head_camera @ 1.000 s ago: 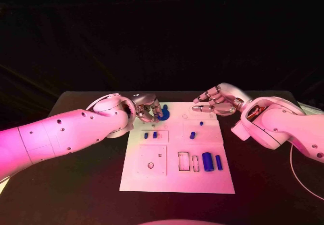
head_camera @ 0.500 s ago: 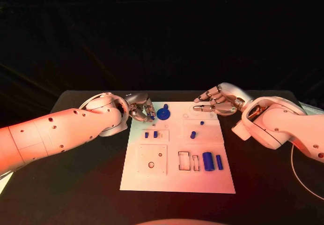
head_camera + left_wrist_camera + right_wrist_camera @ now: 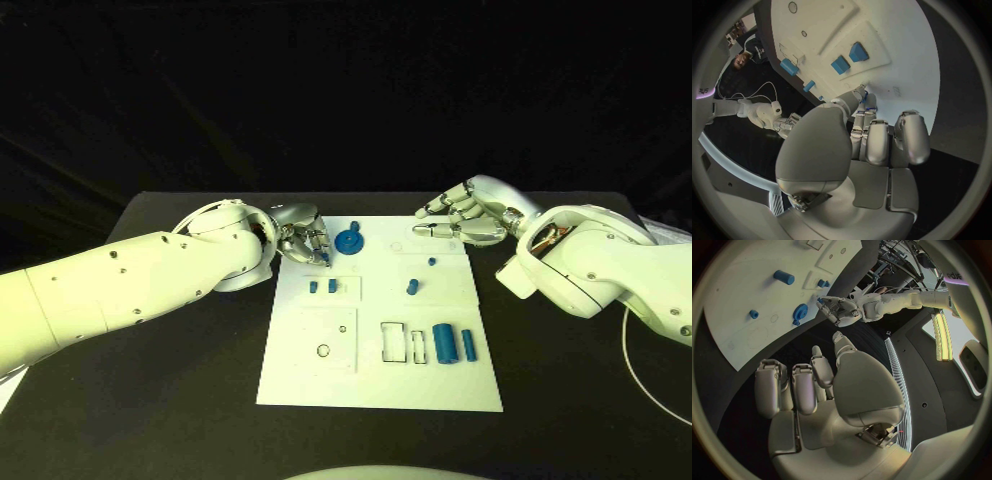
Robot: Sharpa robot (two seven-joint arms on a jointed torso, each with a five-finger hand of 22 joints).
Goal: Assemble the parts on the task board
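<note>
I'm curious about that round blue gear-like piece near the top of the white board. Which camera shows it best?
The head view: the blue gear sits unobstructed near the left hand. The right wrist view shows it small, with its round face visible; in the left wrist view I cannot pick it out.

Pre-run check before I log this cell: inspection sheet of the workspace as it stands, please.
Surface: black table, bare around the plate.
Job's things: white task board centred; blue gear at its far edge, blue cylinders by the slots.
Clutter: nothing seen.
Hands: left hand at the board's far left corner, holding a small blue piece; right hand open over the far right corner.
Cables: thin white cable on the table by the right arm.
Surroundings: dark backdrop.
</note>
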